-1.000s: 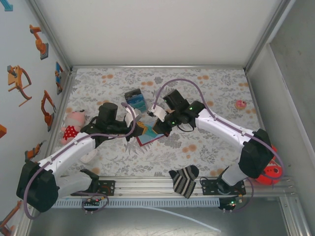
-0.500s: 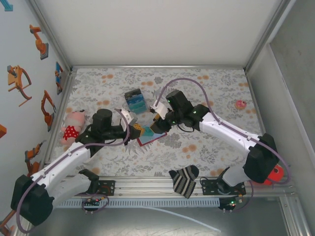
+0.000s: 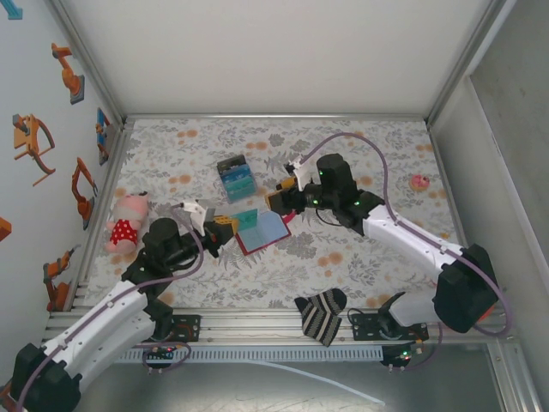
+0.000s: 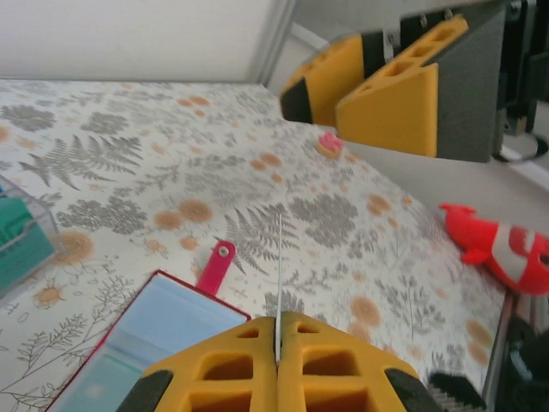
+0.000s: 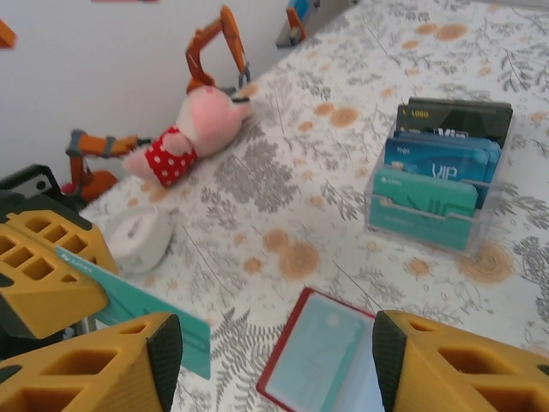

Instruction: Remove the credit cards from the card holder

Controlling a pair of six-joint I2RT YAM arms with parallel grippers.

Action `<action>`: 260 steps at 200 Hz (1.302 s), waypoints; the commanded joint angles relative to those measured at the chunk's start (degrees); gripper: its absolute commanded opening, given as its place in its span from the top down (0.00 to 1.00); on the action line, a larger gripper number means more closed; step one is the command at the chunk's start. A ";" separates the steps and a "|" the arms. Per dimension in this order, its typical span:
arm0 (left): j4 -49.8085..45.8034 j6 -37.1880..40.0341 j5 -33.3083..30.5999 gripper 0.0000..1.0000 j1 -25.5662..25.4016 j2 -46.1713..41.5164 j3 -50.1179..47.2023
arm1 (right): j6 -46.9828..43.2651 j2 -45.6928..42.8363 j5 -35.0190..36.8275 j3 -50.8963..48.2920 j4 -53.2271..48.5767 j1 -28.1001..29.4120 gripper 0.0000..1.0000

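- card holder (image 3: 268, 233): red, open flat, blue-grey inside facing up, red tab sticking out; near the clear card box (image 3: 236, 178), on its near side.
- credit card (image 3: 247, 219): teal, tilted, pinched in left gripper (image 3: 228, 225), between that box and the holder.

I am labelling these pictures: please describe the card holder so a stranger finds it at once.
On the flowered table, look at the middle, nearer than the clear box of cards. The card holder lies open and flat. Only it has a red rim and tab; the card beside it, in the left fingers, is plain teal.
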 commanded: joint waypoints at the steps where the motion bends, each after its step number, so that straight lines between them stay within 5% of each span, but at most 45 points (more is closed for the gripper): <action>1: 6.13 -6.99 -5.38 1.00 -0.30 -1.92 -1.51 | 9.16 -0.60 -5.22 -1.99 11.48 -0.21 0.39; 73: 15.67 -18.03 -6.95 1.00 -0.51 -2.46 -3.45 | 19.55 7.13 -16.26 -3.72 27.02 -0.16 0.41; 137: 24.03 -18.94 -6.31 1.00 -0.76 -0.08 -3.87 | 22.61 12.63 -23.00 -1.20 32.61 2.28 0.50; 260: 27.11 -18.81 -4.29 1.00 -1.33 2.44 -3.30 | 19.59 10.29 -23.18 -0.49 32.66 3.36 1.00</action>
